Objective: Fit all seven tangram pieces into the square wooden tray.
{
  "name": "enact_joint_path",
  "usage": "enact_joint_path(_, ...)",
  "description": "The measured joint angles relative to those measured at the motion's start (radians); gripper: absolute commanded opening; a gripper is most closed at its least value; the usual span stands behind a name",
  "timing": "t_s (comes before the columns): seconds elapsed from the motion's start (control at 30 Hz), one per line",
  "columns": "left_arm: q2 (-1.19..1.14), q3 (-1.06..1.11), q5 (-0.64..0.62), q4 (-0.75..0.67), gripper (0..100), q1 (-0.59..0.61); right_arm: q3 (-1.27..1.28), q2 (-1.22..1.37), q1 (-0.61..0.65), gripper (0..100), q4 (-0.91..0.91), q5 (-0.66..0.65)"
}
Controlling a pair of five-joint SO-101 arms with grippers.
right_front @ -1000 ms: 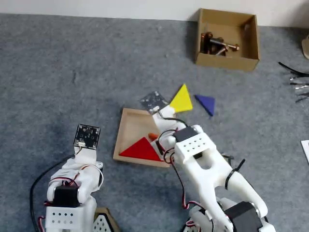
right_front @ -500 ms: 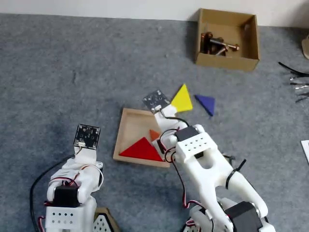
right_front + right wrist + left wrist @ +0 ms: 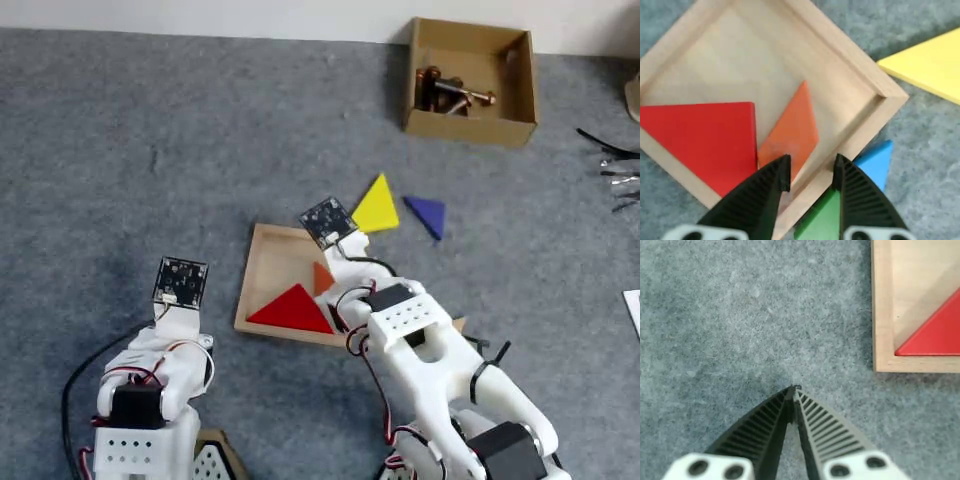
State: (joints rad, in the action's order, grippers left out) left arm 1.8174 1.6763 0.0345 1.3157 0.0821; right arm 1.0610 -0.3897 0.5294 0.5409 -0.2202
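While right claw (image 3: pixel 810 171) gapes over orange pc (image 3: pixel 792 127) by tray (image 3: pixel 860 61) rim, left claw (image 3: pixel 793 391) closed, off-tray

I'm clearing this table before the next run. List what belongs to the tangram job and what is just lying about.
Belongs to the job:
- wooden tray
- red triangle and orange piece, in the tray
- yellow triangle, dark blue triangle, light blue piece and green piece, outside it

Lying about:
- cardboard box with metal parts
- black cables

Red triangle (image 3: pixel 705 137), orange piece (image 3: pixel 792 127) flat inside wooden tray (image 3: pixel 845 50); yellow triangle (image 3: pixel 930 62) outside.
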Motion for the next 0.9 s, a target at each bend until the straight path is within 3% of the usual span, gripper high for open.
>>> enact_joint_path(0.9,0.000,0.000,0.000,0.000,1,0.000,-0.032,-0.020,-0.006,13.7,0.232,0.000)
